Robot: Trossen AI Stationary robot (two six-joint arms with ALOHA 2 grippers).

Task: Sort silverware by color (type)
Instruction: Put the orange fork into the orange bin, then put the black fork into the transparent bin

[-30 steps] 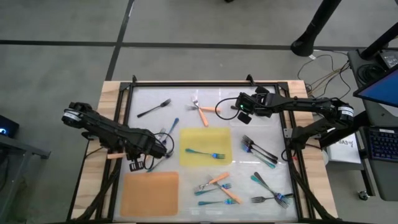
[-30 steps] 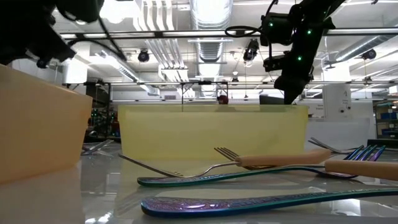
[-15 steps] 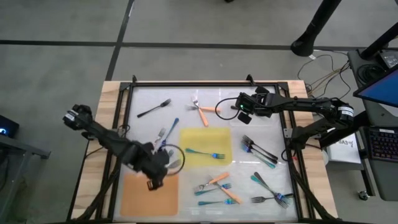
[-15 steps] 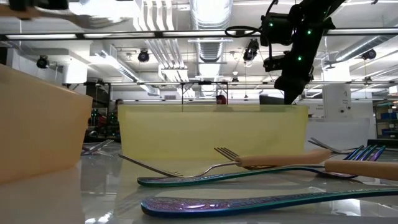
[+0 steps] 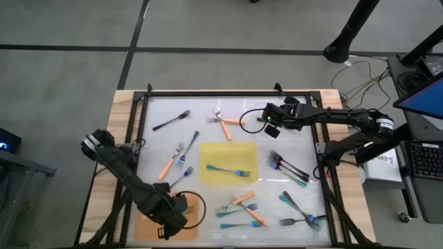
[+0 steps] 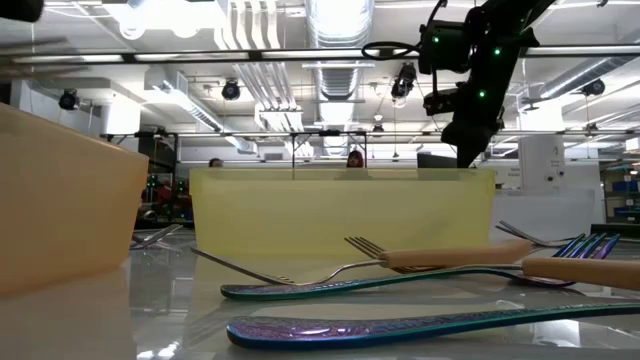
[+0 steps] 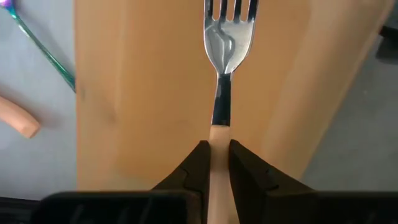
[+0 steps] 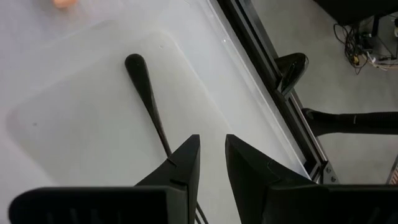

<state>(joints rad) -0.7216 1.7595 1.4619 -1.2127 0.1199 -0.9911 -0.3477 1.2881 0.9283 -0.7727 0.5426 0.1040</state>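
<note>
The orange bin [image 5: 149, 220] lies at the table's near-left corner, and the left gripper [image 5: 168, 223] hangs over it. In the left wrist view its fingers [image 7: 198, 167] are clamped on the handle of an orange-handled fork [image 7: 222, 68], whose silver head sticks out ahead of the fingertips over the bin; whether the fork touches the bin cannot be told. The yellow bin [image 5: 239, 154] sits mid-table and carries one blue-teal fork [image 5: 228, 169].

The right gripper [image 5: 271, 123] is over the far right part of the table. In the right wrist view a dark fork [image 8: 148, 99] lies below its two fingers [image 8: 184, 163], handle end pointing away in a clear bin [image 8: 74, 118]; the fingers stand a little apart with nothing between them.

The other forks [image 5: 242, 204] lie loose in small groups on the white tabletop [image 5: 304, 149], near the bins.
</note>
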